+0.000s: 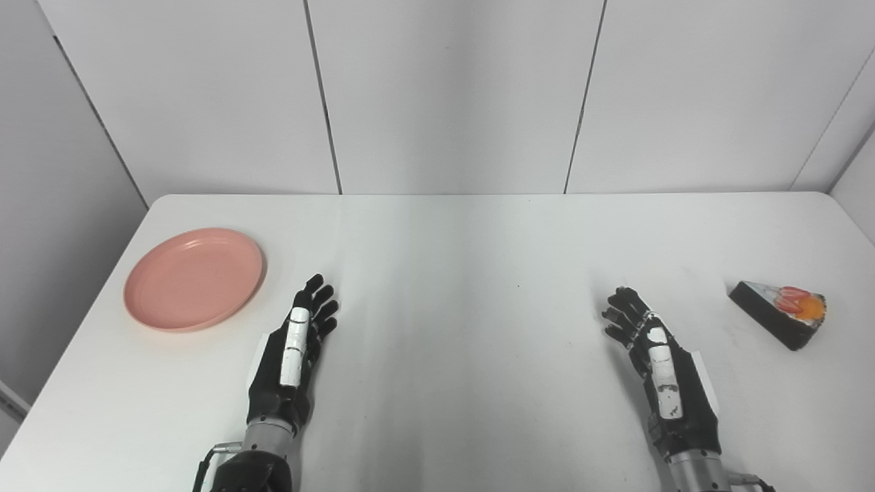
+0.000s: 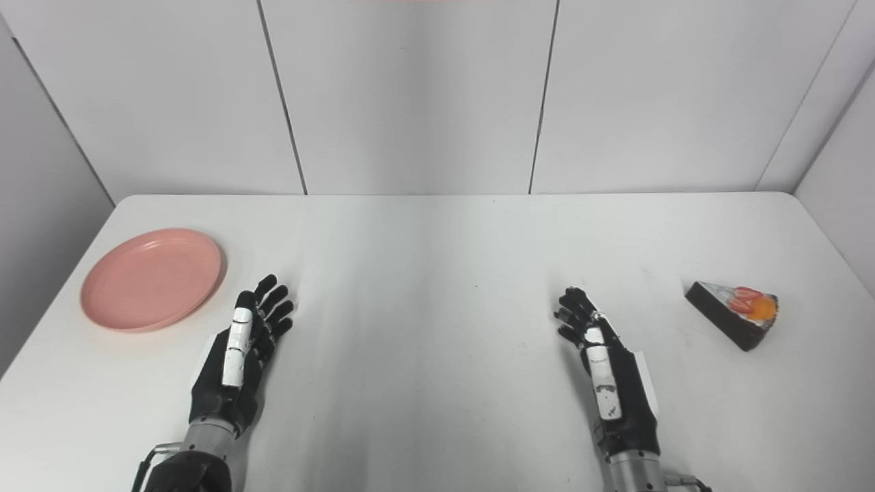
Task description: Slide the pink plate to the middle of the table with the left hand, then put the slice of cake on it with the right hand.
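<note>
Left eye view: nothing is done yet. The pink plate (image 1: 193, 279) lies just left of the left hand (image 1: 292, 355)'s spread, empty fingers (image 1: 321, 295); the slice of cake (image 1: 779, 312) sits right of the open right hand (image 1: 656, 362), on the bench (image 1: 465, 273).

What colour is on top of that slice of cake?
The slice of cake is dark brown, topped white with red and orange fruit pieces; the left eye view shows it best.
</note>
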Controlling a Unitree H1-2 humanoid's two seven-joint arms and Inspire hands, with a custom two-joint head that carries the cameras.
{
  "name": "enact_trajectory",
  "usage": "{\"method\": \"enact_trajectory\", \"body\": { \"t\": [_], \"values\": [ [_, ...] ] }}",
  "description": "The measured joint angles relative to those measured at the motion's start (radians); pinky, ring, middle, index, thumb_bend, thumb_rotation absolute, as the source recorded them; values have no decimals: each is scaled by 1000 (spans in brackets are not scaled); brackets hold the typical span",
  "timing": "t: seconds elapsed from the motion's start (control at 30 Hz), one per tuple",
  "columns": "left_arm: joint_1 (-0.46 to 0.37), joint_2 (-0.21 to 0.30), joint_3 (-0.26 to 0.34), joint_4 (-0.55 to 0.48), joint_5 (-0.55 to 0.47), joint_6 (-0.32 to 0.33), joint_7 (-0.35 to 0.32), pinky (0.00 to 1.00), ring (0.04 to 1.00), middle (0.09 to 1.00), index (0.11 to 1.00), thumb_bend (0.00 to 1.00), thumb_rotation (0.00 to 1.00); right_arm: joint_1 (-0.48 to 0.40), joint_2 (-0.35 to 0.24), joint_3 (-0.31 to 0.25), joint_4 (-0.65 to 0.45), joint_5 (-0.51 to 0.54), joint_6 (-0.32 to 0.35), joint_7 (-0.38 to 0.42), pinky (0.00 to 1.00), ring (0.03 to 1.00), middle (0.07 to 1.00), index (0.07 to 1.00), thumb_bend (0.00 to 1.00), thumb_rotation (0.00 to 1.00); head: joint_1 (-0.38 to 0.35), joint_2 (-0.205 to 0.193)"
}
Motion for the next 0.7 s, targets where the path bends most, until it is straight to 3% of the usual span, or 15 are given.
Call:
{"method": "enact_trajectory", "body": {
  "t": [0.7],
  "values": [
    [0, 2, -1, -1, 0, 5, -2, 938, 922, 927, 905, 753, 971, 0, -1, 2, 1, -4, -9, 1, 866, 847, 856, 845, 846, 958, 0, -2]
  ]
}}
